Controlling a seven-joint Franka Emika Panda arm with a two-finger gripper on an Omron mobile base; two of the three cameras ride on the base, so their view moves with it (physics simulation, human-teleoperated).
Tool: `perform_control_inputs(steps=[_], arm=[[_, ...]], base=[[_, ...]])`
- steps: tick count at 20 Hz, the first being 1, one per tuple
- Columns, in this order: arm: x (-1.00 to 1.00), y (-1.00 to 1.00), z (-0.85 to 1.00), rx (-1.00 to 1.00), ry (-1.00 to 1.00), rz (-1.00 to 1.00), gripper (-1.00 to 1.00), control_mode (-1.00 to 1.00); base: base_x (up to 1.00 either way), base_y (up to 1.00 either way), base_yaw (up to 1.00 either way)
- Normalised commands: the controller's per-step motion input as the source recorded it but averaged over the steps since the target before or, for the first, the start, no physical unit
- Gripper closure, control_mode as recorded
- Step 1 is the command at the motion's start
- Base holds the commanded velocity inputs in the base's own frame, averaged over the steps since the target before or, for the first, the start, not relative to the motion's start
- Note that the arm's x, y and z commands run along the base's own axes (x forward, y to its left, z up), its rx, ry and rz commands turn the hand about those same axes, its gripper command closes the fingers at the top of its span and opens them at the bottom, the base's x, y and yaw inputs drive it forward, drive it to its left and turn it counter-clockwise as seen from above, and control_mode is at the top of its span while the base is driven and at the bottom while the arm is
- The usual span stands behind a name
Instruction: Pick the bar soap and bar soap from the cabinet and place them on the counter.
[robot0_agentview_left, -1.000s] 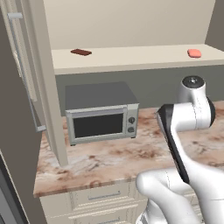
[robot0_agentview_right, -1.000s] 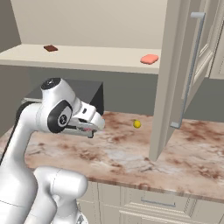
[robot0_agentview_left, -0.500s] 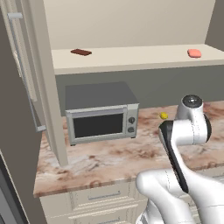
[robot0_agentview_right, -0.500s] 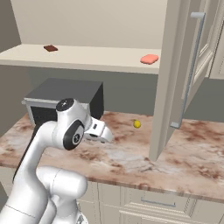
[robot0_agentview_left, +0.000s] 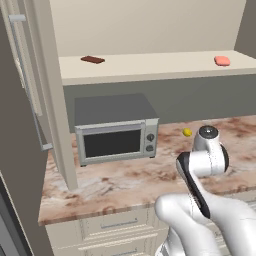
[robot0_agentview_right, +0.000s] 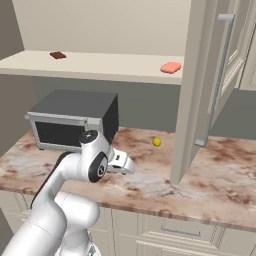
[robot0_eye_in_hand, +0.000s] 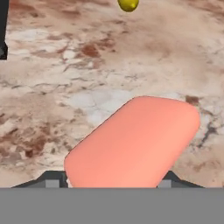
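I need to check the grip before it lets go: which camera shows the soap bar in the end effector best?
The hand view: the held soap bar sits large and close between the fingertips, above the counter. The base views show the arm low over the counter, but I can't make out the bar there.

No readable text, label or number anywhere.
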Motion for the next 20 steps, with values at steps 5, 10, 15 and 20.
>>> perform_control_inputs(steps=[5,10,15,20], arm=[[0.61,-0.23,-0.55,0.00,0.06,0.03,1.00,-1.00],[0.57,-0.19,-0.56,0.00,0.05,0.04,1.00,-1.00],[0.51,-0.09,-0.51,0.00,0.06,0.05,1.00,-1.00],[0.50,-0.09,-0.47,0.00,0.08,0.04,1.00,-1.00]], base=[[0.00,0.00,0.00],[0.00,0.00,0.00],[0.00,0.00,0.00],[0.00,0.00,0.00]])
